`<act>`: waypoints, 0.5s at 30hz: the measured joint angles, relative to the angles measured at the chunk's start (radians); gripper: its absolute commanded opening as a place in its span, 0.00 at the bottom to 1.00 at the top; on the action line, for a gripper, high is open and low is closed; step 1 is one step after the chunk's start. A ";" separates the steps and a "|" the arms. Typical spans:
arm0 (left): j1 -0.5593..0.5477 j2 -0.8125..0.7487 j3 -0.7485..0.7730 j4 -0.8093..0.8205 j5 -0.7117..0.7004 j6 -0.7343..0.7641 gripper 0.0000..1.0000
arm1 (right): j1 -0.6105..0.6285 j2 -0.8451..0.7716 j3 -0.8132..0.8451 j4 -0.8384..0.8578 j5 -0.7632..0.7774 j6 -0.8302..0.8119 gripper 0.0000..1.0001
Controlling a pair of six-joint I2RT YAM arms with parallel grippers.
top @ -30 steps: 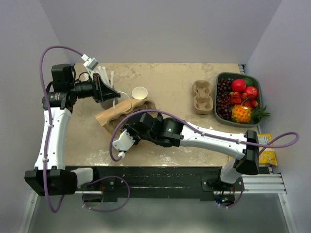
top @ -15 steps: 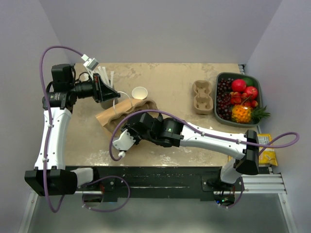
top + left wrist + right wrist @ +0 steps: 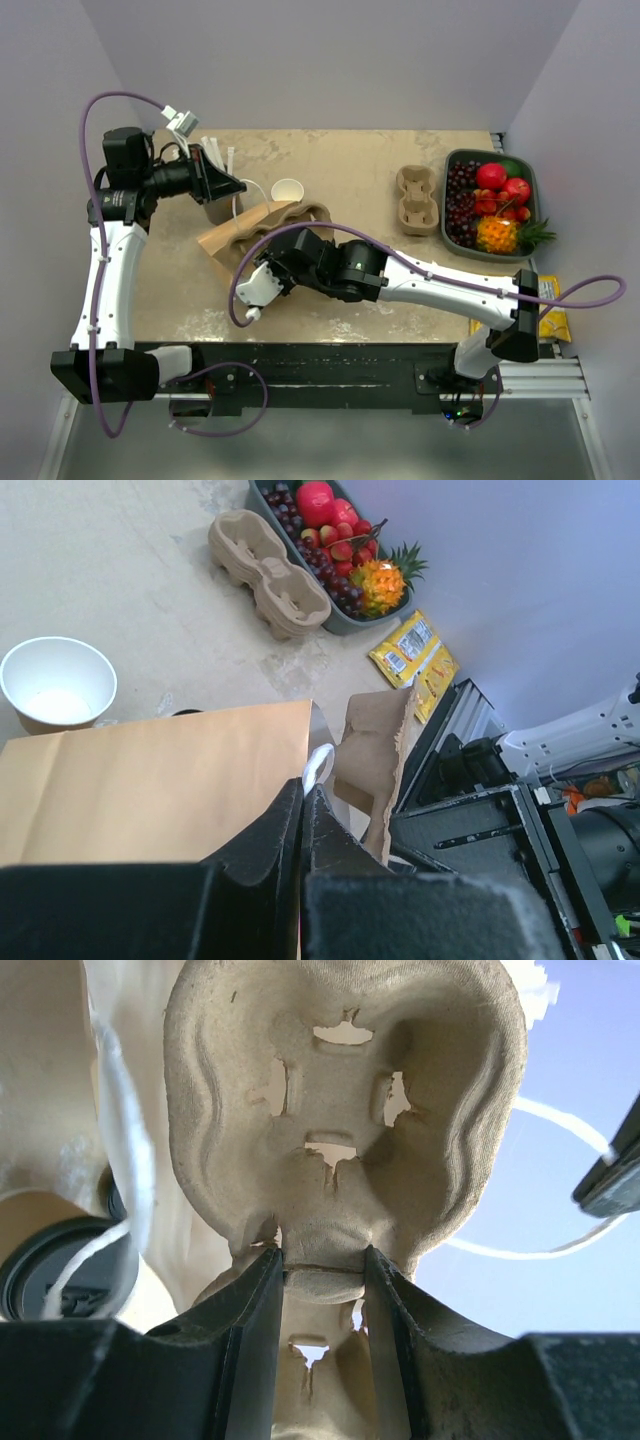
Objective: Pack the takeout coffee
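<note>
Left gripper [image 3: 303,810] pinching bag handle [image 3: 318,765], right gripper [image 3: 320,1260] clamping pulp carrier [image 3: 220,1060]

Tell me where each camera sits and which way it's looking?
Top external: fixed above and behind the arms, looking down on the table; left arm, right arm and bases show.
Left wrist: on the left arm, facing the fruit tray; the left gripper shows, shut on the paper bag's white handle.
Right wrist: faces a pulp cup carrier clamped in the right gripper; fingers show.
Shared: top and left wrist both show the lidless cup.
</note>
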 measured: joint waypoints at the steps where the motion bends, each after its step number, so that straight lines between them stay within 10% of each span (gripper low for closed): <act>1: 0.000 0.000 0.000 0.007 -0.001 -0.010 0.00 | 0.000 0.001 0.000 -0.003 0.008 0.000 0.00; 15: 0.000 -0.011 -0.029 0.137 0.006 -0.171 0.00 | 0.025 0.127 0.057 -0.028 0.125 -0.061 0.00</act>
